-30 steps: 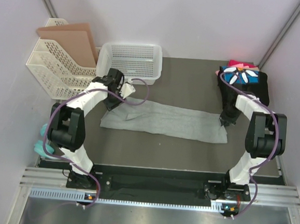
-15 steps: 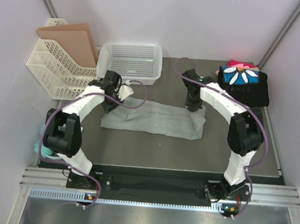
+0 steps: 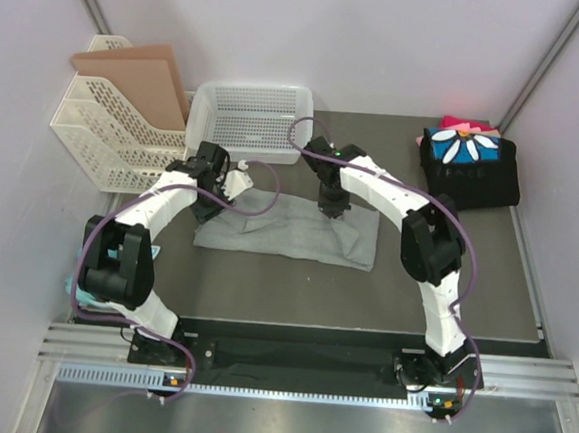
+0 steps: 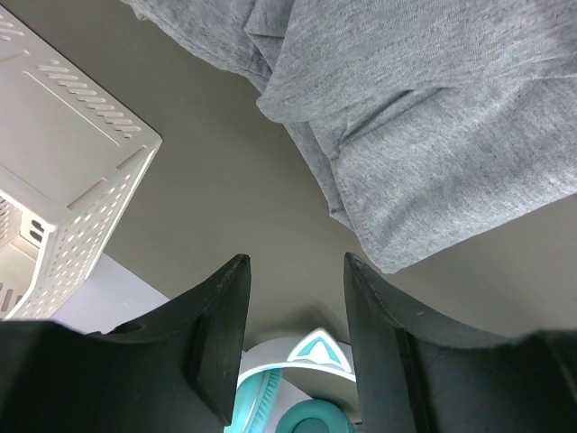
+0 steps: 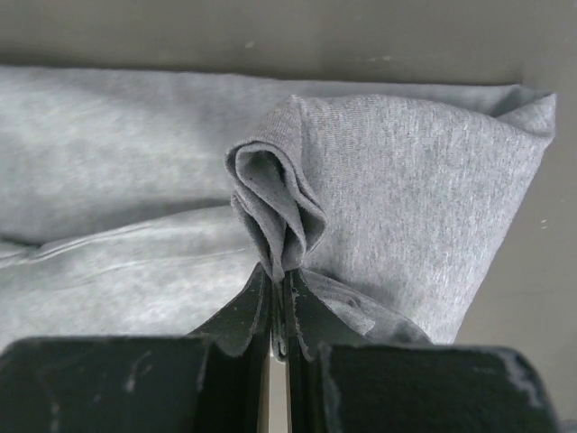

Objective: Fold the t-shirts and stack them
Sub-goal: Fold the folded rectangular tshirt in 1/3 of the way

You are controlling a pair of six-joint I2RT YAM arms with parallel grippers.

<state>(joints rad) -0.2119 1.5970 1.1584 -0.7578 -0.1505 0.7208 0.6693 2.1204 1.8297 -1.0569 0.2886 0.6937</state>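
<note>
Dark tabletop: right tool pinching grey t-shirt fold.

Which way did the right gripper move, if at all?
Yes. The right gripper, pinching the grey shirt, moved left, away from the folded shirts toward the white basket.

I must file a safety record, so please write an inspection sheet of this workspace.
Surface: dark grey mat, flat, no stains seen.
Job's things: grey t-shirt spread on the mat, its right end pinched up and folded over; folded stack at far right, daisy-print shirt on top, pink ones behind.
Clutter: white basket; file rack with brown board; teal object near the left base.
Grippers: left gripper open, empty, beside the shirt; right gripper shut on the shirt fold.
Cables: purple cables loop along both arms.
Surroundings: pale walls; nothing else seen.
</note>
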